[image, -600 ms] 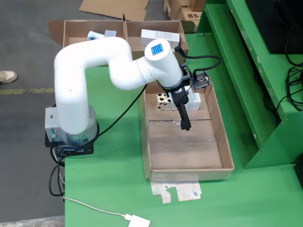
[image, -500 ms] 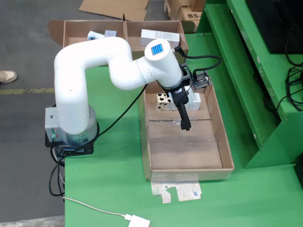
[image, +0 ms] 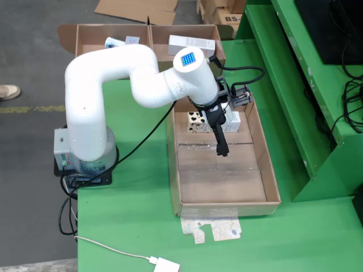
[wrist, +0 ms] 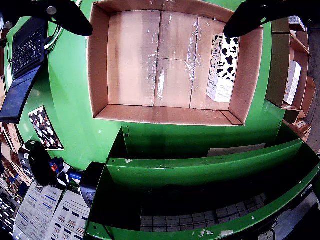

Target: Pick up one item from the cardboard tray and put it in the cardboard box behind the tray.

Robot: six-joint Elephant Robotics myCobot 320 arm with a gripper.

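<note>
Nothing much has shifted across the last half second: the white arm (image: 142,79) holds the same pose over the far end of the cardboard tray (image: 272,187), and the gripper (image: 222,148) hangs at the same spot above the tray floor. Its fingers stand wide apart in the wrist view and hold nothing. The cow-patterned carton (wrist: 222,67) lies against the right wall of the tray in that view, untouched, to one side of the gripper. The cardboard box (image: 85,35) behind the tray waits on the table (image: 130,226). Judging by this pause, the pick has not begun; the arm probably needs to line up over the carton first.
</note>
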